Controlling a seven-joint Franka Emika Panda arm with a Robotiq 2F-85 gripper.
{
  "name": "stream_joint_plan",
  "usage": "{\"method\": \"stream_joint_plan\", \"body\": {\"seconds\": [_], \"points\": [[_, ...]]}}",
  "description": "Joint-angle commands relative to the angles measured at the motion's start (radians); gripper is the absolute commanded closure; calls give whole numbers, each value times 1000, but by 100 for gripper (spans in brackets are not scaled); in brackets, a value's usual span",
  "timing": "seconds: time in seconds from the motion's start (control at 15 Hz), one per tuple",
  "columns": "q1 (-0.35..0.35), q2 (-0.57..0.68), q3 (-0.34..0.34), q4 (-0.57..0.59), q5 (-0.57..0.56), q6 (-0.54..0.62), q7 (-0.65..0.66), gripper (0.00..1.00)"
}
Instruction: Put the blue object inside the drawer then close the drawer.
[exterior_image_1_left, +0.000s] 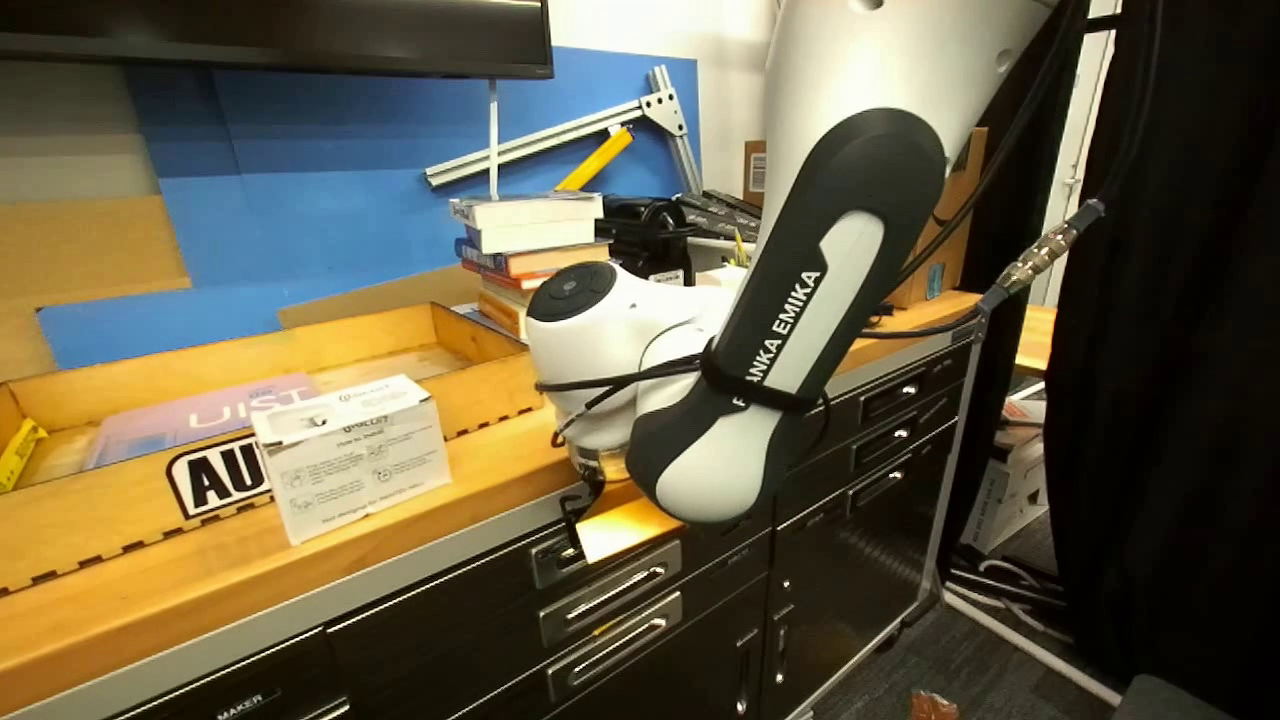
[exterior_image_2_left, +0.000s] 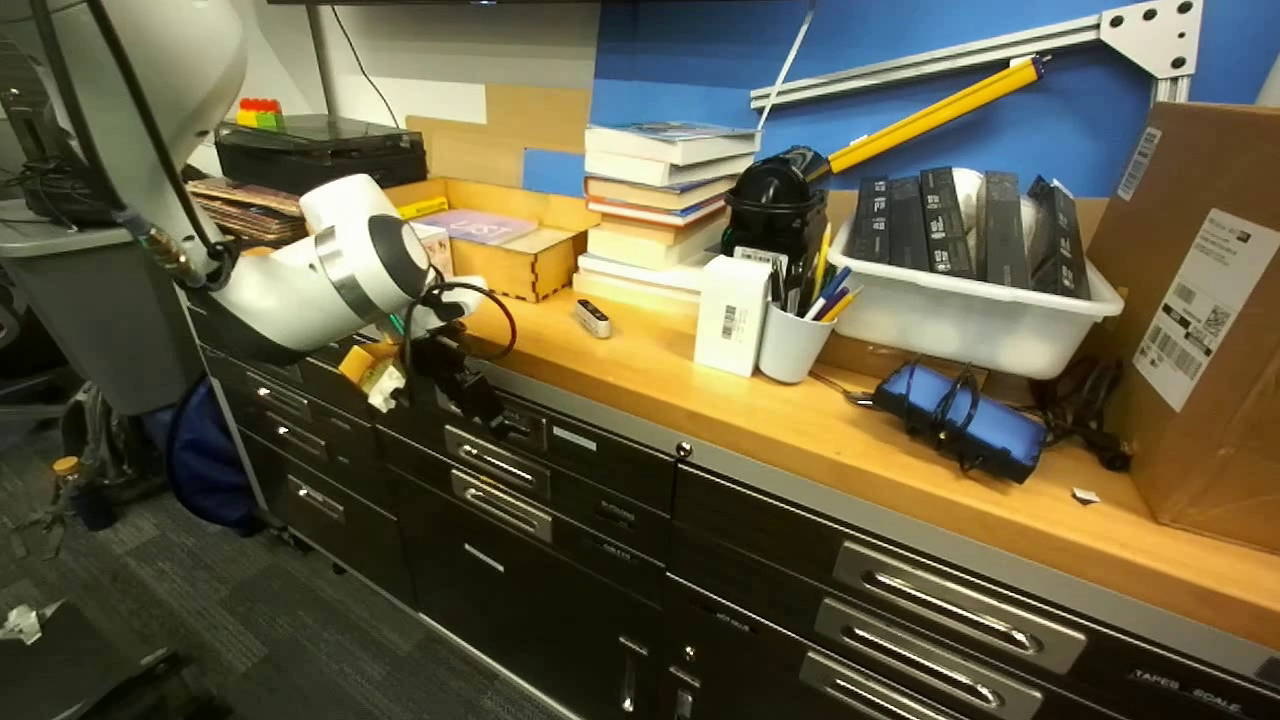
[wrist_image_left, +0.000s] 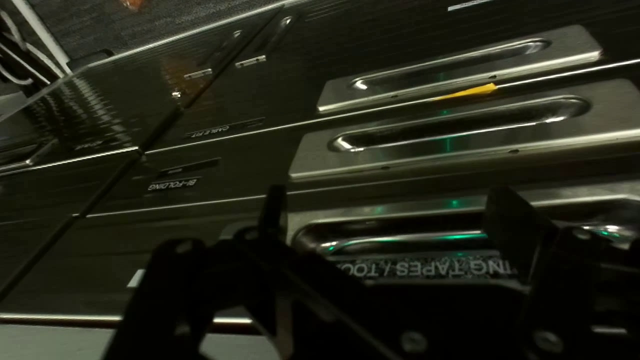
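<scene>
The blue object is on the counter in exterior view 2. Several black-fronted drawers with silver bar handles sit under the wooden counter, and their fronts look shut. My gripper (wrist_image_left: 392, 212) is open and empty. Its fingers stand to either side of part of the top drawer's handle (wrist_image_left: 400, 242), above its label in the wrist view; I cannot tell whether they touch it. In the exterior views the gripper (exterior_image_2_left: 490, 408) points at the top drawer (exterior_image_2_left: 575, 440) below the counter edge. The gripper (exterior_image_1_left: 573, 525) is partly hidden by the arm and a yellow piece at the wrist.
The wooden counter (exterior_image_2_left: 800, 440) holds a book stack (exterior_image_2_left: 660, 200), a white box (exterior_image_2_left: 728, 320), a pen cup (exterior_image_2_left: 795, 345), a white bin (exterior_image_2_left: 970, 310) and a cardboard box (exterior_image_2_left: 1190, 300). A wooden tray (exterior_image_1_left: 490, 340) and a white carton (exterior_image_1_left: 360, 460) are near the arm.
</scene>
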Motion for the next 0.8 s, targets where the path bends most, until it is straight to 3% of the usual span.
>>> {"method": "stream_joint_plan", "body": {"seconds": [0.0,0.13,0.4,0.73], "points": [[-18,-55,19,-4,-16,6,34,0],[-47,-129,63,-52,61,-74,-65,0],[-99,-314,151,-138,214,-105,-308,0],[-110,-541,242,-162,542,-274,-641,0]]}}
